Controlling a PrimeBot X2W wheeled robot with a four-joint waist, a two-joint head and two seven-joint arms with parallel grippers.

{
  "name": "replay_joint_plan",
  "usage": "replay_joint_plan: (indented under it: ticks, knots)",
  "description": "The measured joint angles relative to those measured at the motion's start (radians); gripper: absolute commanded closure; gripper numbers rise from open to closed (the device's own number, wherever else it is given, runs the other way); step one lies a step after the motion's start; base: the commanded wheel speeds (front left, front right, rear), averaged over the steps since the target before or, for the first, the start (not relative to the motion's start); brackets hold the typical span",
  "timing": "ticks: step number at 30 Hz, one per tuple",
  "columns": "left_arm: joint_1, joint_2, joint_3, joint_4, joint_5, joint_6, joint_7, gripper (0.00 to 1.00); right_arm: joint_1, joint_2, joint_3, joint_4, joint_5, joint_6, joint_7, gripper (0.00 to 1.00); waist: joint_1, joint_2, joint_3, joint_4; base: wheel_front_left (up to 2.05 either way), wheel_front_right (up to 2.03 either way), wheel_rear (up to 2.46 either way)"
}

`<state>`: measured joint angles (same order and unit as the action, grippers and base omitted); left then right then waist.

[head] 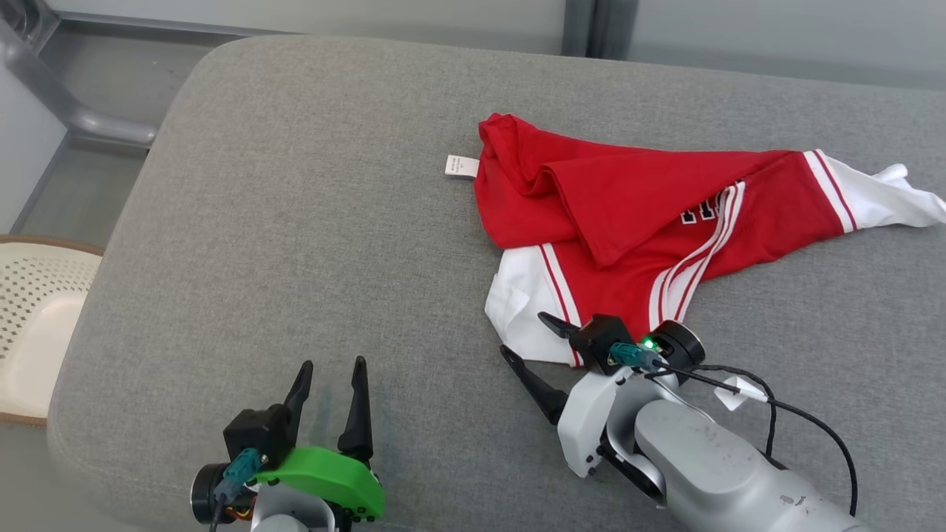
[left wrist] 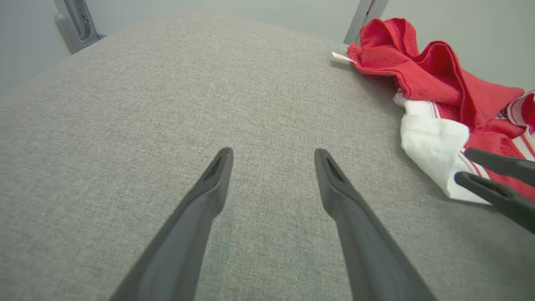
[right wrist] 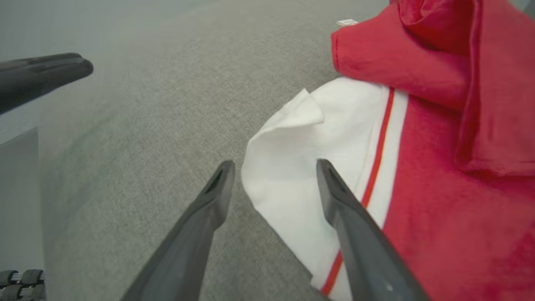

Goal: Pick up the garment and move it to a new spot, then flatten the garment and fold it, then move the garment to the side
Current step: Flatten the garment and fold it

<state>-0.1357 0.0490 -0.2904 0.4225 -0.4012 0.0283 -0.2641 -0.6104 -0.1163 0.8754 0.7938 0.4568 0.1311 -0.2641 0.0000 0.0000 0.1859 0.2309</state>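
Though crumpled, garment (head: 635, 214) at right gripper (head: 523, 332).

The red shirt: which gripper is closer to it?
Right. The right gripper is open at the white sleeve of the red shirt; the left gripper hangs open over grey cushion, apart from it.

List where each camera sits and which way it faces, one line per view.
Head view: on the head, looking forward and down at the grey cushion and red-and-white garment; shows left hand, right hand, pale forearm.
Left wrist view: on the left wrist, looking along its open fingers across the cushion; garment at right.
Right wrist view: on the right wrist, own fingers facing the garment's white part.
Shared: each wrist view catches the other hand's fingers.
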Motion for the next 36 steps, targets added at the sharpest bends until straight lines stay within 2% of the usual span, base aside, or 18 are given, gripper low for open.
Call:
replay_joint_plan:
  ticks: [3,4,5,6,12,18,23,30,36]
  knots:
    - [-0.007,0.0,-0.005,-0.006,-0.007,0.003,0.0,0.0,-0.02,0.009,0.021,0.047,0.009,0.0,0.0,0.0,0.0,0.0,0.018,0.018,0.0,0.0,0.0]
    - [-0.009,0.0,-0.007,-0.007,-0.013,0.003,0.0,0.0,-0.025,0.012,0.028,0.058,0.007,0.0,0.0,0.14,0.0,0.0,0.023,0.022,0.0,0.0,0.0]
    - [-0.012,0.0,-0.007,-0.01,-0.013,0.007,0.0,0.0,-0.032,0.014,0.035,0.077,0.006,0.0,0.0,0.36,0.0,0.0,0.03,0.027,0.0,0.0,0.0]
    - [-0.015,0.0,-0.008,-0.012,-0.014,0.007,0.0,0.0,-0.038,0.014,0.045,0.094,-0.004,0.0,0.0,1.0,0.0,0.0,0.036,0.032,0.0,0.0,0.0]
    - [-0.018,0.0,0.006,-0.017,-0.016,0.015,0.0,0.0,-0.059,-0.002,0.013,0.109,-0.037,0.001,-0.002,1.0,0.0,0.0,0.054,0.029,0.0,0.0,0.0]
    - [-0.016,0.0,0.033,-0.014,0.0,0.006,0.0,0.0,0.02,-0.131,-0.165,-0.032,-0.076,0.001,0.0,1.0,0.0,0.0,0.039,-0.032,0.0,0.0,0.0]
    - [-0.015,0.0,0.035,-0.01,0.007,-0.002,0.0,0.0,0.118,-0.199,-0.312,-0.132,-0.11,0.001,0.0,1.0,0.0,0.0,0.007,-0.101,0.0,0.0,0.0]
    - [0.001,0.0,0.047,0.003,0.015,-0.003,0.0,0.0,0.238,-0.241,-0.51,-0.239,-0.159,0.001,0.0,1.0,0.0,0.0,-0.035,-0.189,0.0,0.0,0.0]
    - [0.004,-0.001,0.054,0.014,0.018,-0.009,0.0,0.0,0.327,-0.236,-0.624,-0.253,-0.17,0.001,0.0,1.0,0.0,0.0,-0.062,-0.243,0.0,0.0,0.0]
